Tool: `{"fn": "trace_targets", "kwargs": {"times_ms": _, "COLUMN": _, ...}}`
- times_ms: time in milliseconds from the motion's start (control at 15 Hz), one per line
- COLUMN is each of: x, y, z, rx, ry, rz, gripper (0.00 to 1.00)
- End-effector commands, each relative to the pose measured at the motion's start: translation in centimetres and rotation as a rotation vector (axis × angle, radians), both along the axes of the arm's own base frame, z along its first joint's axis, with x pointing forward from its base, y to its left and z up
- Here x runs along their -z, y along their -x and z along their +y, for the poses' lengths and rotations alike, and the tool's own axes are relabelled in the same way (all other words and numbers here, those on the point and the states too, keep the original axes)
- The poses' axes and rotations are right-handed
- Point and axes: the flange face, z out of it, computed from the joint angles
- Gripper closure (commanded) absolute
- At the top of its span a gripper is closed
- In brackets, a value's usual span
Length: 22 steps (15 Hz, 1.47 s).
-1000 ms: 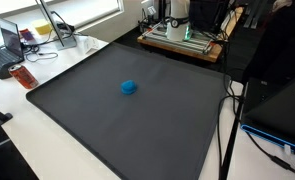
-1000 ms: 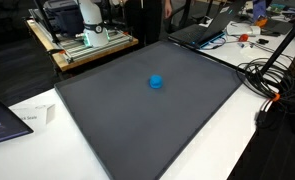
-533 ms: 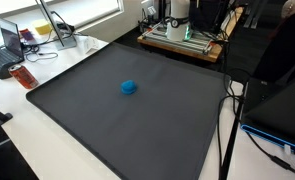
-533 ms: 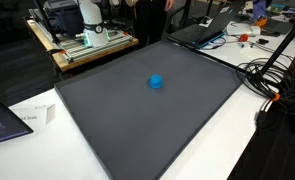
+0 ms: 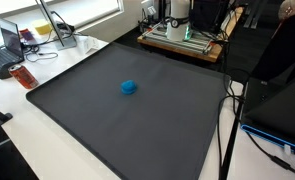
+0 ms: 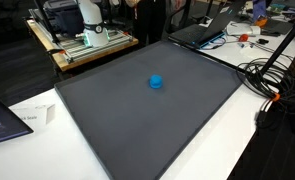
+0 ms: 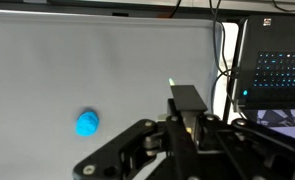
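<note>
A small blue lump [image 5: 129, 87] is the only thing lying on the dark mat [image 5: 107, 125]. It is rounded like a ball or a squat dome and a bright, even blue with no markings that can be made out. It shows no sharp edges. In both exterior views it sits flat on the mat [image 6: 137, 125], near the mat's middle and somewhat toward its far edge, well apart from every border. Against the charcoal surface the blue lump [image 6: 156, 82] stands out sharply and throws only a thin shadow at its foot.

In the wrist view the mat [image 7: 107, 60] looks pale grey and the lump [image 7: 87, 123] a lighter, cyan blue with a slightly uneven outline. It is too small there to tell its texture.

The gripper [image 7: 186, 102] shows in the wrist view only, hanging over the mat. Its jaws are closed on a thin object. The lump lies on the mat well off to one side of the fingers, touching no part of the gripper.

Just off the mat's edge, an open laptop [image 7: 277, 70] with a lit keyboard rests beside a bundle of black cables [image 6: 262, 75].
</note>
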Motion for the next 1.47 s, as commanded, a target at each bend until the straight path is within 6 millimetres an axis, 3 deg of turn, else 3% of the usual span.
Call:
{"fn": "trace_targets", "kwargs": {"times_ms": 0, "x": -0.5, "y": -1.1, "z": -0.9, "rx": -0.011, "ry": 0.049, "rz": -0.028, "gripper": 0.97}}
{"fn": "trace_targets", "kwargs": {"times_ms": 533, "x": 0.8, "y": -8.2, "z": -1.2, "rx": -0.070, "ry": 0.155, "rz": -0.047, "gripper": 0.97}}
{"fn": "trace_targets", "kwargs": {"times_ms": 933, "x": 5.0, "y": -15.8, "z": -2.5, "rx": 0.017, "ry": 0.196, "rz": -0.048, "gripper": 0.97}}
{"fn": "trace_targets", "kwargs": {"times_ms": 1400, "x": 10.0, "y": -22.5, "z": -3.3, "rx": 0.099, "ry": 0.291, "rz": -0.029, "gripper": 0.97}}
